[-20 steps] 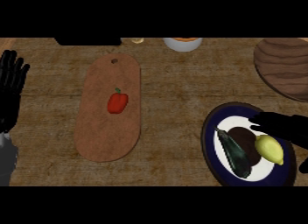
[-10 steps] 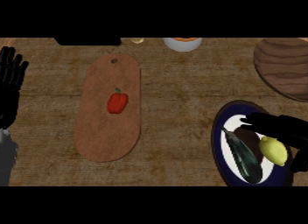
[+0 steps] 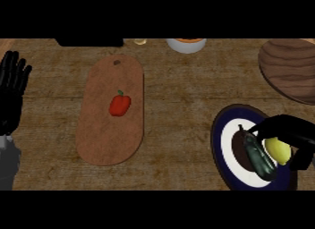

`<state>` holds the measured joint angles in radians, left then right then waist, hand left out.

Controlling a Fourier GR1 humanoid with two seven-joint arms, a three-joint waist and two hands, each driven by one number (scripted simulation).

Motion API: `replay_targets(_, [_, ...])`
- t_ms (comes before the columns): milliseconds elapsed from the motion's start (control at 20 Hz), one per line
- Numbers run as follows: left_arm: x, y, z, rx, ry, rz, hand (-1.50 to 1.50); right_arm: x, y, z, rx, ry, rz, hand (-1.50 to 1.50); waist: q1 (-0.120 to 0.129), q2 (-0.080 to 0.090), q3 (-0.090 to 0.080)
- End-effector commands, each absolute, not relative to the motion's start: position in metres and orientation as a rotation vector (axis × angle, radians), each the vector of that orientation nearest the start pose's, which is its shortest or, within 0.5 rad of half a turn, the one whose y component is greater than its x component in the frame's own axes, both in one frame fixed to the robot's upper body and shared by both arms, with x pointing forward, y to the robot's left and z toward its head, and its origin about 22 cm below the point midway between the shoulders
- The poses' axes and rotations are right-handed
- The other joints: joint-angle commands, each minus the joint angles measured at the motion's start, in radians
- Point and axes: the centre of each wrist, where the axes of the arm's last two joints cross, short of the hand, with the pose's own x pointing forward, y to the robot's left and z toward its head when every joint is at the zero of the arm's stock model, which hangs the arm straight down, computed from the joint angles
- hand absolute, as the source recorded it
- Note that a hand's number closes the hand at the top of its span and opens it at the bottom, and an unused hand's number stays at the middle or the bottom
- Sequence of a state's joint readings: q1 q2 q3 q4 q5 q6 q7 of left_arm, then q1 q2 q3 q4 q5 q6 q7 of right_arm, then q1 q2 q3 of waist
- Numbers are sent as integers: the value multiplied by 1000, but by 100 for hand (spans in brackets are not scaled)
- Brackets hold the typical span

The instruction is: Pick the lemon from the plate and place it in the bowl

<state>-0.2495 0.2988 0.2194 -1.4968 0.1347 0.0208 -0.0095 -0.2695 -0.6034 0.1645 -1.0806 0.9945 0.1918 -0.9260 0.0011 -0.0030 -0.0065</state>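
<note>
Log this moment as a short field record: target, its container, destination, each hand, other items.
target: lemon, on the plate, beside a dark green vegetable
container: dark-rimmed plate, lower right
destination: wooden bowl, upper right, nothing seen inside
right hand: right hand curled over the lemon, lemon not lifted
left hand: left hand open, resting at the left edge, fingers up
other items: red pepper on a wooden cutting board
</note>
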Motion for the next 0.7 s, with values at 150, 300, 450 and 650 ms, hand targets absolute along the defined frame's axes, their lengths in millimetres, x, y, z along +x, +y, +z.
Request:
replay_targets(150, [291,323,85,225,-1787,13,0,307,-378,8,-228,-1570,1856,150,7,4,7])
replay_targets(300, [301,324,94,226,-1820,16,0,289,-490,68,-468,-1429,1708,150,29,20,13])
replay_targets(450, [299,322,88,212,-1835,15,0,271,-536,108,-679,-1241,1573,150,36,50,20])
replay_targets(650, [301,316,88,188,-1842,19,0,249,-572,142,-809,-1159,1482,150,49,61,26])
